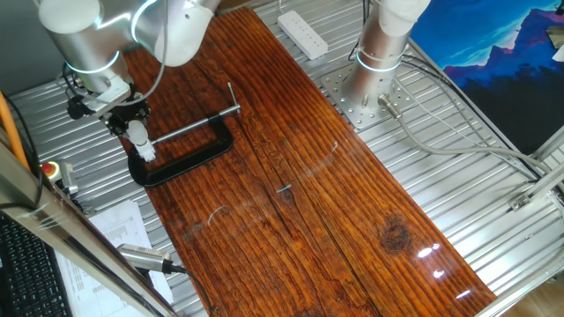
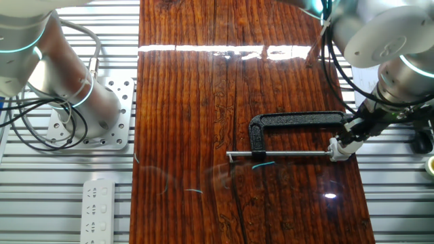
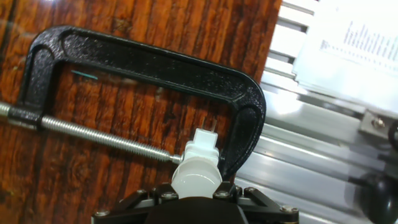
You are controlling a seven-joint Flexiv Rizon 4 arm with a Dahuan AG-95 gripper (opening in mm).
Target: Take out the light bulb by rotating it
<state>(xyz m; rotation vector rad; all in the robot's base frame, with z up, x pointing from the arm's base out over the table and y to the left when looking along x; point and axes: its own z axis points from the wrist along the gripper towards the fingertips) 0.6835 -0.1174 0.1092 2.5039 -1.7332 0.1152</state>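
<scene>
The light bulb (image 3: 196,177) is a small frosted white bulb seated in a white socket (image 3: 204,142). A black C-clamp (image 3: 155,65) holds the socket against the tip of its steel screw rod (image 3: 93,134) on the wooden board. My gripper (image 3: 196,188) is shut on the bulb, a black finger (image 3: 149,196) pressing each side. In one fixed view the gripper (image 1: 132,123) hangs over the bulb and socket (image 1: 141,141) at the clamp's (image 1: 189,158) left end. In the other fixed view the gripper (image 2: 351,132) sits at the clamp's (image 2: 291,122) right end.
A second arm's base (image 1: 374,66) is bolted beside the board, with a white power strip (image 1: 302,33) near it. Printed papers (image 3: 351,43) lie on the slatted metal table just beyond the clamp. A red button (image 1: 50,169) and a keyboard (image 1: 26,273) are at the table's edge.
</scene>
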